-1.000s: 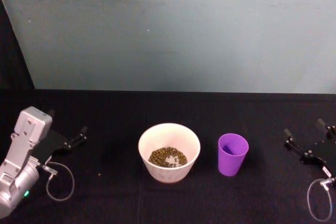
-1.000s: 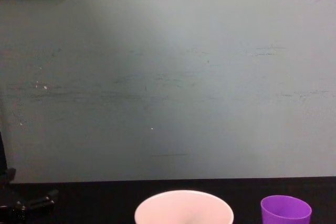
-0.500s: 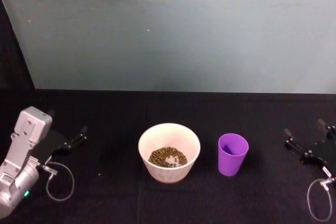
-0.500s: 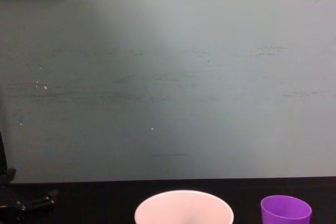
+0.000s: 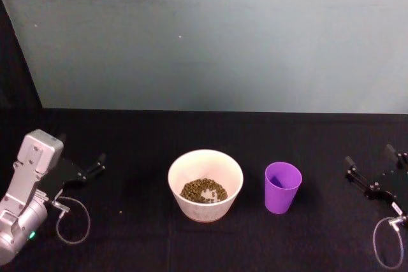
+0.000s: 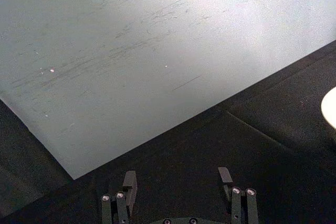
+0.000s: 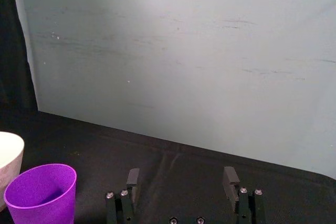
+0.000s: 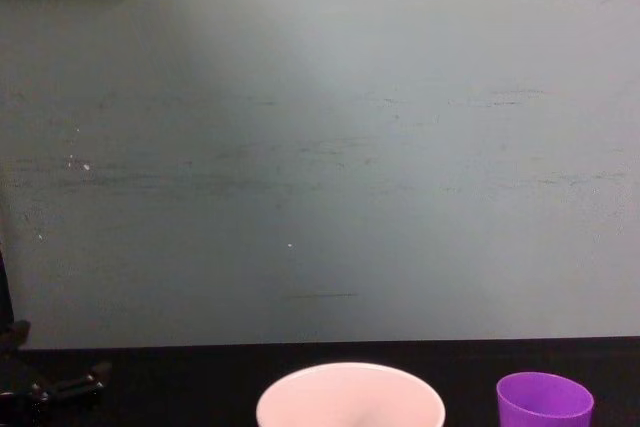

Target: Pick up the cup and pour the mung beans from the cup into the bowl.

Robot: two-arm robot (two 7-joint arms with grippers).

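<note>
Black cloth covers the bench [image 5: 210, 128] before a pale teal wall [image 5: 210, 36]. At its 9 o'clock edge the left gripper [image 5: 99, 162] rests with fingers spread and empty; at 3 o'clock the right gripper [image 5: 370, 165] rests likewise, fingers apart, holding nothing. Between them the cup [image 5: 282, 186] stands upright just beside the bowl [image 5: 205, 185], at its 3 o'clock, with mung beans [image 5: 204, 190] lying in the bowl.

On the black table [image 5: 146, 221], the bowl [image 5: 205, 185] holds mung beans [image 5: 204, 190], with the upright cup [image 5: 282, 186] just beside it. The left gripper [image 5: 94, 165] and right gripper [image 5: 370, 159] rest spread apart at opposite edges.
</note>
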